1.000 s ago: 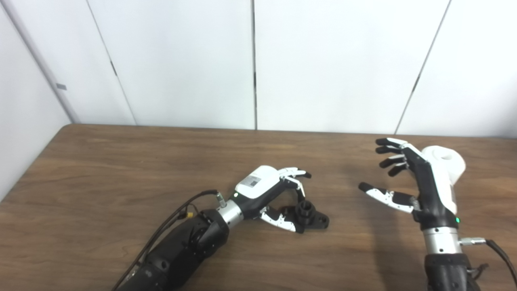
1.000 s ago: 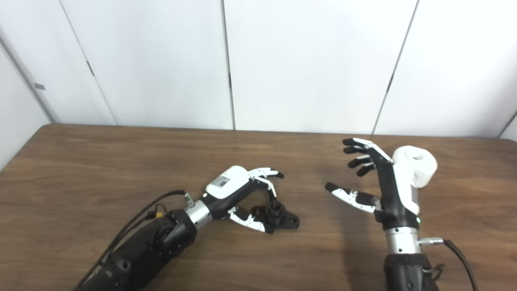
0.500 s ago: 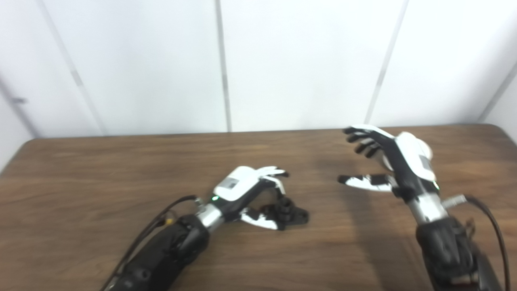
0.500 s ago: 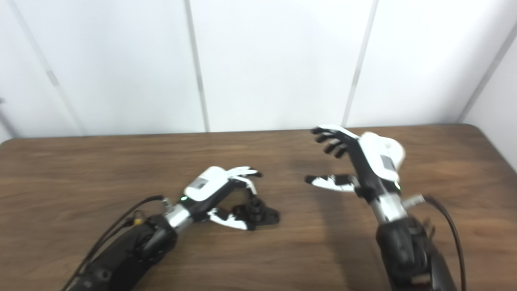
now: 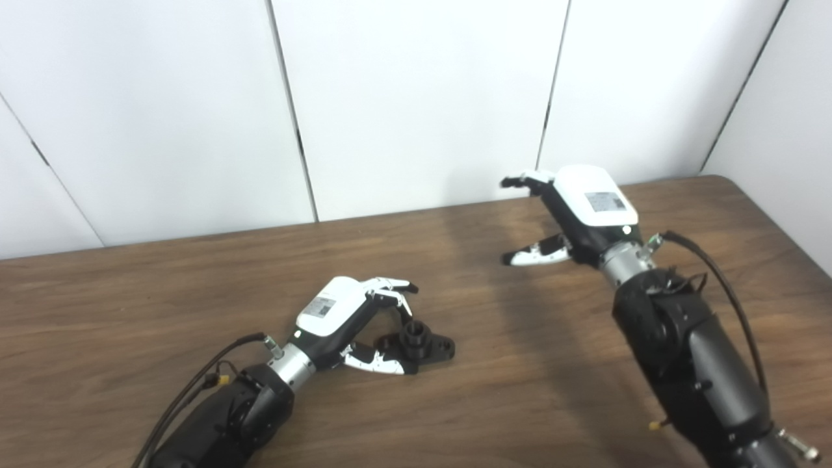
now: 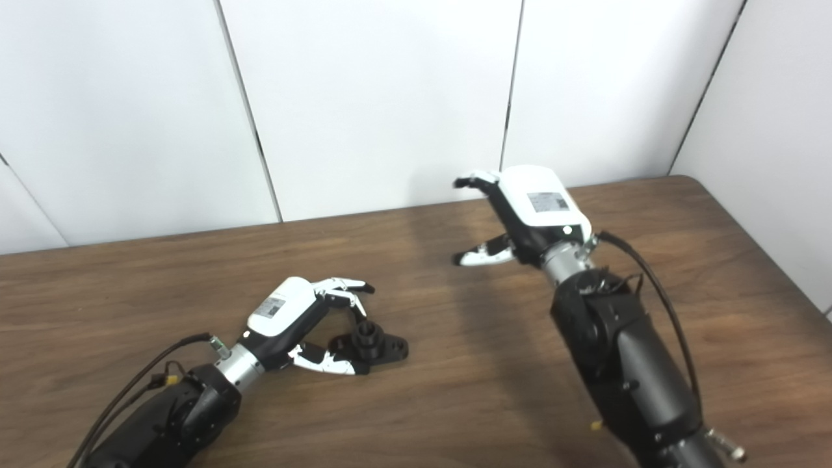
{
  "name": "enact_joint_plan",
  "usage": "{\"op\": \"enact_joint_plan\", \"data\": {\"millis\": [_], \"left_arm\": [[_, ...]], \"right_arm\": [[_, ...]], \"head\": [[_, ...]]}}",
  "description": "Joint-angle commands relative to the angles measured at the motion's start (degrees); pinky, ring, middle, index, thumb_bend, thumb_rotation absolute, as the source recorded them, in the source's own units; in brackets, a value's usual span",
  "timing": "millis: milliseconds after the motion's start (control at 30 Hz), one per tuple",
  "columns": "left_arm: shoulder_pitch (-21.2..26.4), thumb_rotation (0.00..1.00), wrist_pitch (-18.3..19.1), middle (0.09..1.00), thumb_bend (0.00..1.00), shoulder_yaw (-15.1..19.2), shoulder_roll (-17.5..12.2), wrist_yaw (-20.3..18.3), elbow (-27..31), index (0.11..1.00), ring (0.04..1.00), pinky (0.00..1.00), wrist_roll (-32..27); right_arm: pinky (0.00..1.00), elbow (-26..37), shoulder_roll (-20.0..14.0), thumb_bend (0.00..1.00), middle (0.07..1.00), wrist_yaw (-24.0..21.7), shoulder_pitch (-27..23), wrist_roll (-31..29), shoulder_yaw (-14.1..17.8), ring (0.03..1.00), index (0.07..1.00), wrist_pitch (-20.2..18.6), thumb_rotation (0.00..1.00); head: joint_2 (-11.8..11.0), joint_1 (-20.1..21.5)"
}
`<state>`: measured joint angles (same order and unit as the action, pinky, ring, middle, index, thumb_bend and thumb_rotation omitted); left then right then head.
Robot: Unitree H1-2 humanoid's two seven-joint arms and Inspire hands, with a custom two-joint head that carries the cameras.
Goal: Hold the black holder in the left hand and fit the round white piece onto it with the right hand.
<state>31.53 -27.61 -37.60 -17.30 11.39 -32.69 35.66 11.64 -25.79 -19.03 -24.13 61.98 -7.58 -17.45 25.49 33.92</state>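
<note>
Toward the near left of the counter, the left hand lay low with its fingers and thumb curled loosely around the black holder. The fingers arched over the holder's near end and the thumb reached in beneath, but whether they actually pressed on it or only caged it could not be made out; the holder sat flat on the wood. It looked like a small rigid plastic or metal bracket: a flat base with holes and a short upright round post in the middle. It would probably be light, stiff and not fragile, though small enough to skid on the smooth counter if nudged. The base edges seemed the sensible place to pinch it, leaving the post free for the fit.

Further right, toward the far edge of the counter, the right hand hovered above the surface with fingers and thumb spread apart, holding nothing.

The round white piece could not be seen in either view. It may have been hidden behind the right hand's white back, but that was a guess. Its material and grip points therefore could not be judged. The right hand's fingertips were partly hidden behind its own palm.
</note>
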Motion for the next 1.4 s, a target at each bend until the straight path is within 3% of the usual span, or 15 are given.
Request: {"op": "enact_joint_plan", "data": {"millis": [0, 100, 233, 600, 900, 1367], "left_arm": [[-3.1, 0.06, 0.7, 0.816, 0.52, -2.1, -2.9, -5.2, -2.2, 0.487, 0.812, 0.65, 1.6], [-3.4, 0.06, 0.9, 0.818, 0.52, -1.5, -3.3, -6.5, -1.1, 0.488, 0.813, 0.67, 1.8], [-3.8, 0.05, 1.0, 0.816, 0.52, -0.7, -3.6, -7.8, -0.1, 0.488, 0.809, 0.67, 1.2], [-3.6, 0.05, 0.7, 0.803, 0.52, -1.1, -4.7, -7.6, 0.0, 0.487, 0.795, 0.64, 0.5], [-3.4, 0.05, 0.7, 0.805, 0.52, -1.9, -5.2, -7.4, 0.1, 0.487, 0.793, 0.63, -0.9], [-4.5, 0.05, 0.8, 0.799, 0.52, -0.4, -5.3, -9.1, 2.7, 0.487, 0.784, 0.63, -0.8]], "right_arm": [[0.72, -0.3, -2.8, 0.73, 0.879, -1.7, -4.3, 3.7, 0.5, 0.847, 0.828, -1.7, 0.34], [0.82, -2.2, -4.6, 0.81, 0.913, -3.6, -5.7, 4.7, 0.9, 0.906, 0.839, -2.6, 0.34], [0.84, -4.5, -6.2, 0.91, 0.940, -5.7, -7.0, 6.1, 0.9, 0.935, 0.862, -4.2, 0.36], [0.91, -10.0, -6.7, 0.99, 0.995, -10.8, -10.3, 10.4, -0.1, 0.982, 0.906, -7.8, 0.39], [0.90, -12.5, -6.8, 1.00, 0.987, -13.7, -10.9, 10.6, -0.4, 0.970, 0.894, -8.8, 0.38], [0.88, -18.7, -6.3, 0.97, 0.948, -11.7, -11.3, 6.4, -1.4, 0.940, 0.799, -7.6, 0.33]], "head": [[-0.2, 0.5], [-0.4, 1.2], [-0.8, 2.3], [-1.7, 6.0], [-1.5, 5.5], [-0.8, 4.7]]}}
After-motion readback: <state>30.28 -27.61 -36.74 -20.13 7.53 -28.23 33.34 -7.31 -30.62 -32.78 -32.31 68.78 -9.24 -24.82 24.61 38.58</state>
